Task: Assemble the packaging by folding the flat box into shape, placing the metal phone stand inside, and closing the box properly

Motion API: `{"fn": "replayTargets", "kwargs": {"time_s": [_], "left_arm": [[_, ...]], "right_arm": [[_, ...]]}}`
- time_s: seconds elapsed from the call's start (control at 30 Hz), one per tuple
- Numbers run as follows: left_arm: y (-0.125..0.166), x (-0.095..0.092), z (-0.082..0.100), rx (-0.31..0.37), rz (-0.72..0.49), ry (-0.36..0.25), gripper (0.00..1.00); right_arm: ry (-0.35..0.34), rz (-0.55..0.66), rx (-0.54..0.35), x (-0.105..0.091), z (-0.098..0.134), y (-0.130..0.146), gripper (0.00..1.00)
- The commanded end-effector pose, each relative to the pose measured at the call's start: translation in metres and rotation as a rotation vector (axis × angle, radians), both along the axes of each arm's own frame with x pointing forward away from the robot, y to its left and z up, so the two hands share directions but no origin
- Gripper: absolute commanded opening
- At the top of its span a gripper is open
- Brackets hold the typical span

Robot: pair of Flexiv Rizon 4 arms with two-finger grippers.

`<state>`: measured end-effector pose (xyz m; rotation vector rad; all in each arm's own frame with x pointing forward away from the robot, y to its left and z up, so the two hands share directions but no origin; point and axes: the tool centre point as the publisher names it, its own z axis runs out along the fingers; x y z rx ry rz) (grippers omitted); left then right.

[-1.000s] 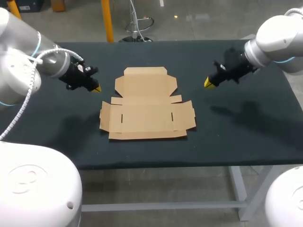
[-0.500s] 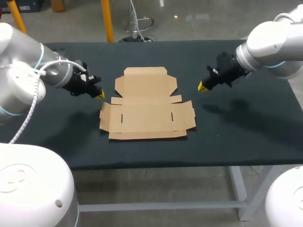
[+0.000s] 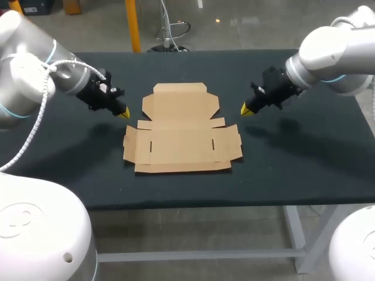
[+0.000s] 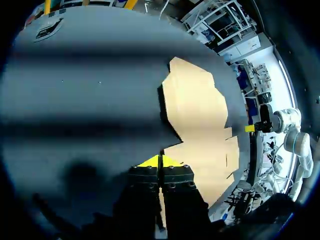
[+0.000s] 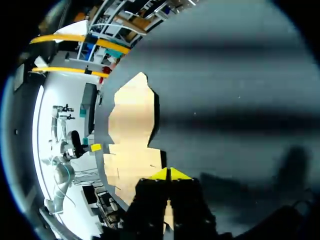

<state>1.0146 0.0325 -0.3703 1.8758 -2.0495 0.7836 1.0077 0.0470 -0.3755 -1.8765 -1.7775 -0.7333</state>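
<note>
Both arms had drawn nearer the flat box (image 3: 181,132), left hand (image 3: 122,113) and right hand (image 3: 245,110) flanking its far flap, fingers pressed together, empty; folding hadn't started.

The left arm (image 3: 23,76) is white with a white cable (image 3: 38,111). The right arm (image 3: 331,52) is white too. Both have blue rings. The left gripper (image 3: 122,113) and right gripper (image 3: 245,110) are black with yellow tips.

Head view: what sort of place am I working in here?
Probably a robot lab's packaging test bench: a black-topped table, one flat cardboard box lying unfolded on it, and the left gripper and right gripper, yellow-tipped, flanking it.
</note>
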Motion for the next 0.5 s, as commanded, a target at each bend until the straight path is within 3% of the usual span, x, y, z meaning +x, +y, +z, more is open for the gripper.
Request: {"fn": "replayTargets", "kwargs": {"time_s": [0.03, 0.5], "left_arm": [[-0.002, 0.007, -0.005, 0.01, -0.038, 0.059, 0.0], [0.001, 0.001, -0.017, -0.016, -0.023, 0.055, 0.0]], "right_arm": [[0.019, 0.011, -0.001, 0.006, -0.003, 0.002, 0.0], [0.045, 0.048, 0.013, 0.006, -0.017, 0.014, 0.0]]}}
